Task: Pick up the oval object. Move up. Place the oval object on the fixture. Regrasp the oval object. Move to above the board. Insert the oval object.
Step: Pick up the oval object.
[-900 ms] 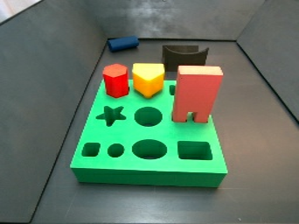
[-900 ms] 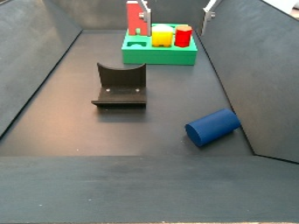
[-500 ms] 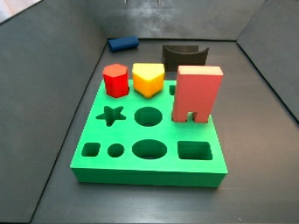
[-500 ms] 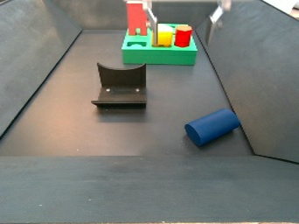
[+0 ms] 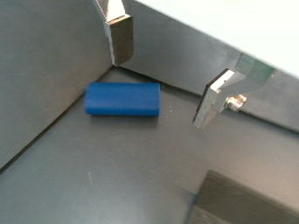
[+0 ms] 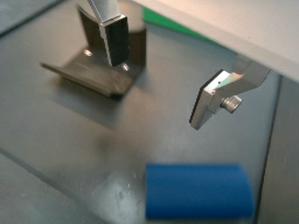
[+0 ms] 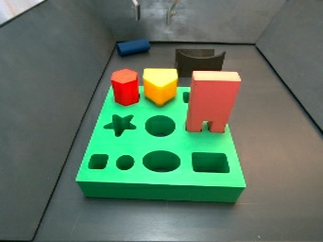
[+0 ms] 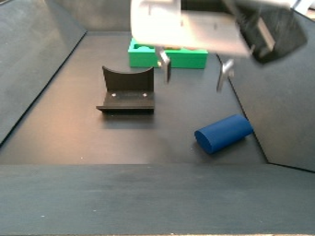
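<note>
The gripper [image 8: 191,72], jaws spread and empty, has swung into a side view above the floor, with the fixture [image 8: 127,91] to one side and the oval object [image 8: 224,134] lying below it, so the pickup looks imminent.
</note>
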Available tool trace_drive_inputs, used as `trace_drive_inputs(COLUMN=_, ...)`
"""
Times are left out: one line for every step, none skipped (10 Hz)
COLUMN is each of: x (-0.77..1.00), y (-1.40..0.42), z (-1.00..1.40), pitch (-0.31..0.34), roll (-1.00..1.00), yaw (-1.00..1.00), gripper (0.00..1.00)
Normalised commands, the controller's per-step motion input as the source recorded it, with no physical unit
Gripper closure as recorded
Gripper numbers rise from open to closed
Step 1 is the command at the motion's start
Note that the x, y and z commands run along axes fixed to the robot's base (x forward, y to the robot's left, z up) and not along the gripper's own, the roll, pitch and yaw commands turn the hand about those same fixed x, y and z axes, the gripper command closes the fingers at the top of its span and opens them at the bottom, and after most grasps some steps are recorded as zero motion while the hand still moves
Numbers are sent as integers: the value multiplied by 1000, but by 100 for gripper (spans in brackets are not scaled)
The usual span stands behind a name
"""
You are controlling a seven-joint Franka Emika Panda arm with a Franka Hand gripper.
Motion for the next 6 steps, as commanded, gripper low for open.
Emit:
trace_drive_inputs(x=-271, y=223, z=-746, pitch=-90, roll=36, yaw=-806, gripper=0)
trace_drive_inputs(x=-397, y=189, z=-737, pitch=-87, roll=70, yaw=-791, gripper=0)
trace_drive_inputs(x=-334, y=389, z=-271, pitch=0, roll=59, yaw=0, gripper=0)
trace_drive_inputs(x=-271, y=454, z=-654, pitch=0, roll=126, yaw=-226, gripper=0)
trace_drive_inputs(x=-391, y=357, z=-860, pitch=-36, roll=74, yaw=-591, gripper=0)
trace_drive_inputs(x=-354, y=274, z=-911, pitch=-47, roll=54, yaw=-714, gripper=0)
